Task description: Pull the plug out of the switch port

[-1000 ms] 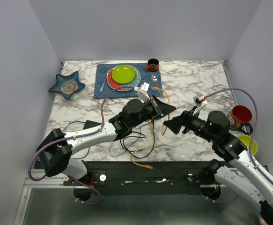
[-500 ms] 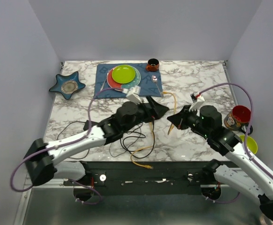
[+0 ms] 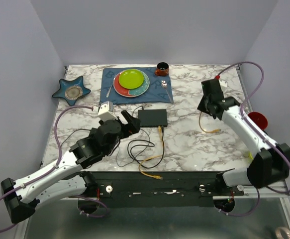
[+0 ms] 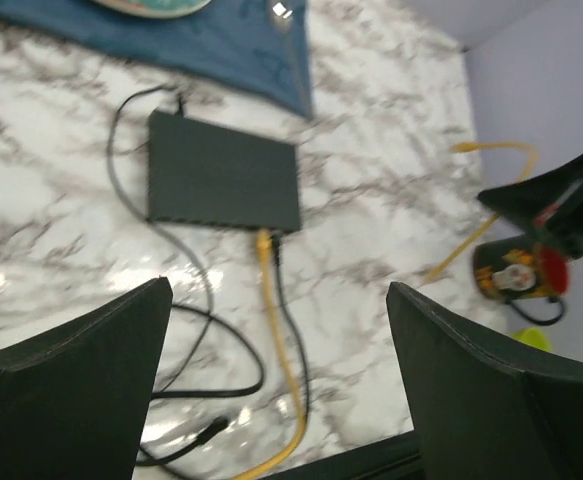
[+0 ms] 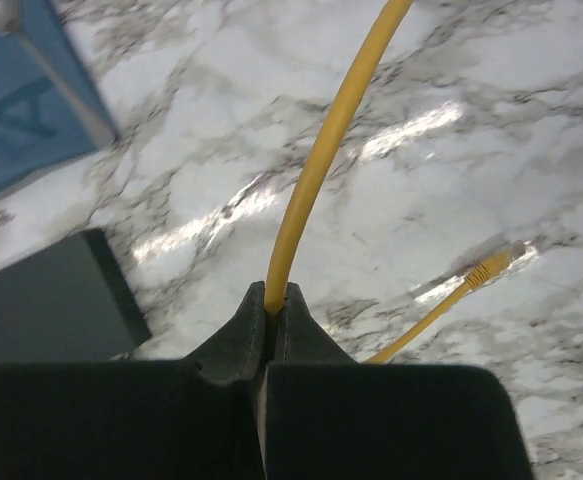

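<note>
The switch (image 3: 152, 117) is a flat black box in the middle of the table, also in the left wrist view (image 4: 223, 185). One yellow cable (image 3: 160, 137) is plugged into its near edge beside a black cord (image 4: 276, 255). My right gripper (image 3: 203, 107) is at the far right, shut on a second yellow cable (image 5: 316, 180). That cable's plug (image 3: 216, 130) lies loose on the marble, apart from the switch (image 5: 41, 300). My left gripper (image 3: 130, 124) is open and empty, near-left of the switch.
A blue mat (image 3: 135, 89) with a green plate (image 3: 131, 78) on stacked plates lies behind the switch, a brown cup (image 3: 162, 67) beside it. A star dish (image 3: 71, 90) sits far left and a red mug (image 3: 257, 119) at the right edge. Black cords (image 3: 137, 149) loop near the front.
My left gripper has opened and drawn back near-left off the switch. My right gripper has shut on a yellow cable and carried it right, its plug now lying away from the switch.
</note>
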Tool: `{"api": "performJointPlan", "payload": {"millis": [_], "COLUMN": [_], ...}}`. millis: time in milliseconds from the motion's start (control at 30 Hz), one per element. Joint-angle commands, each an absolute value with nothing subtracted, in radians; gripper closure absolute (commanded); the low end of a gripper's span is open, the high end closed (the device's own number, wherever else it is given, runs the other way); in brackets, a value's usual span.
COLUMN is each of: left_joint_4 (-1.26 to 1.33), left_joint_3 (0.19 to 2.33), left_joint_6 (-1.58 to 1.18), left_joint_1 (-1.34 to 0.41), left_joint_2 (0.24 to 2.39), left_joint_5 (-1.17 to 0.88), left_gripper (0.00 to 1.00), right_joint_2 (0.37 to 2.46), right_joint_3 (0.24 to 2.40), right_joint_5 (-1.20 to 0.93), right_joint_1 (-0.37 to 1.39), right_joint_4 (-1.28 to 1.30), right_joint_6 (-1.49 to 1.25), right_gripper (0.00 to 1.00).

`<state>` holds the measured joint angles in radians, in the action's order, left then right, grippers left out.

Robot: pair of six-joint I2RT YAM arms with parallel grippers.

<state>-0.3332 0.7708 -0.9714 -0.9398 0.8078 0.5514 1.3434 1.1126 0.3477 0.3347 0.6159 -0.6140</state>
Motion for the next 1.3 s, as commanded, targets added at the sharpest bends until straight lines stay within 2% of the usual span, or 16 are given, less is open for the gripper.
{"api": "performJointPlan", "payload": {"millis": [0,67,133,167,267,333,433,500,533,600,667,700,733,833,1133,1267], "left_joint_4": [-0.497,-0.526,-0.546,-0.552,-0.528,-0.445,-0.384,-0.339,-0.322,-0.284,-0.269,-0.238,-0.221,-0.158,-0.117,-0.031], "left_joint_3": [0.727,0.727,0.726,0.723,0.680,0.660,0.693,0.710,0.722,0.735,0.768,0.776,0.796,0.854,1.083,1.094], "left_joint_6": [-1.029,-1.037,-1.034,-1.041,-1.074,-1.037,-0.953,-0.908,-0.899,-0.890,-0.885,-0.882,-0.871,-0.858,-0.785,-0.799], "left_joint_1": [-0.940,-0.942,-0.940,-0.940,-0.937,-0.924,-0.896,-0.884,-0.867,-0.839,-0.789,-0.772,-0.753,-0.715,-0.644,-0.617], "left_joint_2": [0.779,0.784,0.788,0.788,0.772,0.778,0.839,0.899,0.920,0.994,1.054,1.113,1.143,1.264,1.603,1.683], "left_joint_5": [0.624,0.632,0.629,0.632,0.652,0.582,0.500,0.480,0.470,0.431,0.361,0.329,0.289,0.195,0.002,-0.107], "left_gripper": [0.01,0.01,0.01,0.01,0.01,0.01,0.01,0.01,0.01,0.03,0.20,0.27,0.46,0.59,0.67,0.67], "right_joint_2": [1.538,1.612,1.609,1.558,1.451,1.379,1.364,1.380,1.399,1.411,1.420,1.425,1.431,1.457,1.420,1.453], "right_joint_3": [1.291,1.333,1.324,1.286,1.150,1.111,1.089,1.086,1.066,1.031,0.965,0.945,0.928,0.875,0.637,0.592], "right_joint_5": [0.495,0.482,0.456,0.380,0.002,-0.115,-0.176,-0.202,-0.219,-0.244,-0.241,-0.242,-0.239,-0.274,-0.420,-0.465], "right_joint_1": [0.229,0.178,0.166,0.167,0.176,0.211,0.308,0.359,0.368,0.382,0.383,0.383,0.383,0.382,0.383,0.383], "right_joint_4": [0.805,0.822,0.780,0.741,0.505,0.381,0.334,0.331,0.313,0.289,0.235,0.216,0.189,0.131,-0.196,-0.288], "right_joint_6": [-0.620,-0.606,-0.566,-0.546,-0.486,-0.500,-0.495,-0.499,-0.514,-0.540,-0.575,-0.583,-0.597,-0.618,-0.722,-0.749], "right_gripper": [0.95,0.69,0.53,0.36,0.17,0.14,0.13,0.23,0.28,0.56,0.80,0.85,0.87,0.86,0.70,0.53]}}
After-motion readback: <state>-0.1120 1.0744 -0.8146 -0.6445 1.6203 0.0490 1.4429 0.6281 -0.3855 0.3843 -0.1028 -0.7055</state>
